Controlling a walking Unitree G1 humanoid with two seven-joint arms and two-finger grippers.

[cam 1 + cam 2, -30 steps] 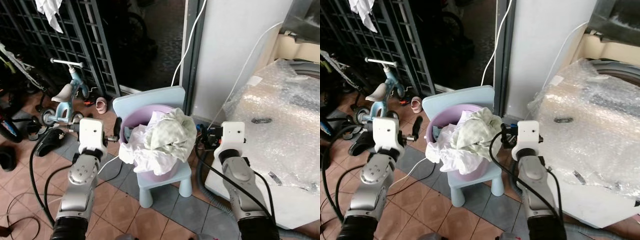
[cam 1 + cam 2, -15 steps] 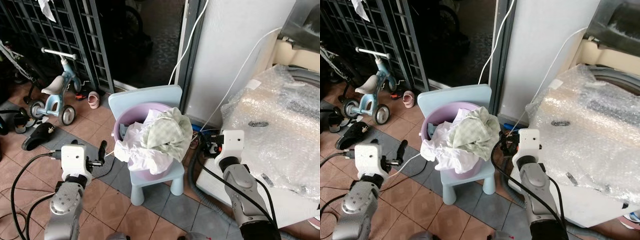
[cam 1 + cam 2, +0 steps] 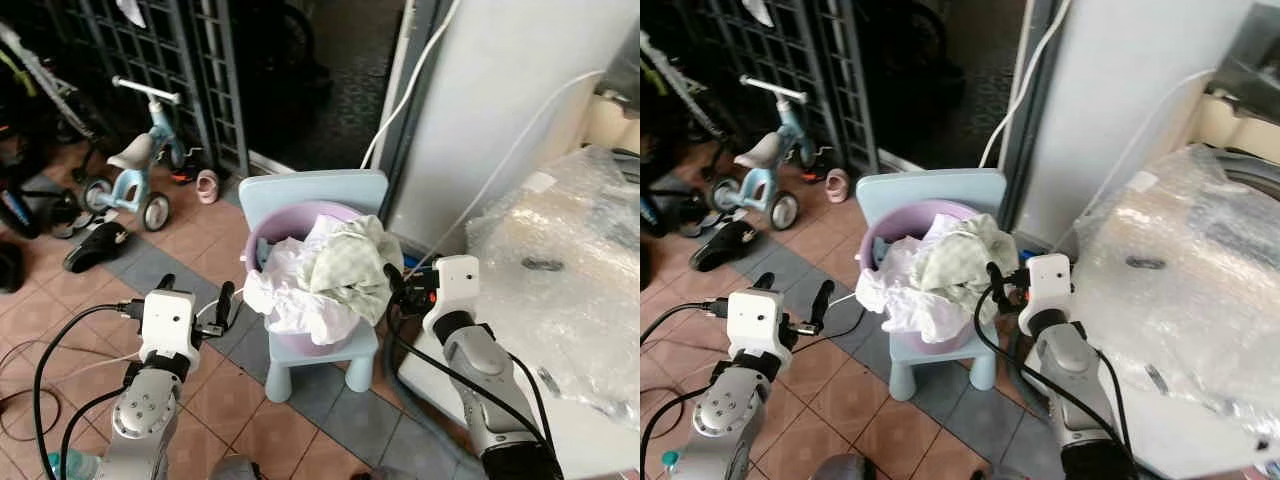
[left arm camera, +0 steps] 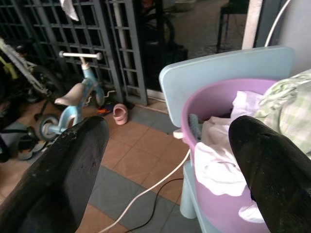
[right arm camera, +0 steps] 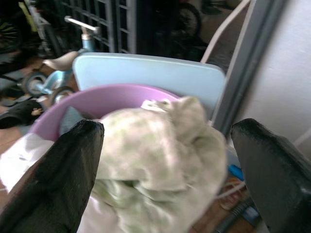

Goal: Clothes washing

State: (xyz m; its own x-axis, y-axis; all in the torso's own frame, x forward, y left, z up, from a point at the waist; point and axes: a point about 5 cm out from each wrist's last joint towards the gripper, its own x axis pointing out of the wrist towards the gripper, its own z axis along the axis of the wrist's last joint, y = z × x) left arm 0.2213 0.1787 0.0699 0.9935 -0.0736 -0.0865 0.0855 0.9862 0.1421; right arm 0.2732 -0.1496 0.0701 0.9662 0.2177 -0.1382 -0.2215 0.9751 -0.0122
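Observation:
A purple basin (image 3: 262, 232) heaped with laundry stands on a light blue child's chair (image 3: 312, 192). A pale green checked cloth (image 3: 348, 268) lies on top, and a white cloth (image 3: 283, 298) spills over the front rim. My left gripper (image 3: 197, 293) is open, low and to the left of the chair, pointing at the basin (image 4: 210, 99). On the pile's right side my right gripper (image 3: 392, 295) is also open, its fingertips close to the green cloth (image 5: 160, 141). Neither holds anything.
A bubble-wrapped washing machine (image 3: 565, 250) fills the right side. Behind the chair are a white wall, a white cable (image 3: 398, 95) and a dark metal gate (image 3: 180, 60). A small blue tricycle (image 3: 135, 165), slippers (image 3: 92, 246) and cords lie on the tiled floor at left.
The camera has shifted slightly. My left gripper dropped from beside the basin's rim to lower at the chair's left. The right gripper now sits closer to the clothes.

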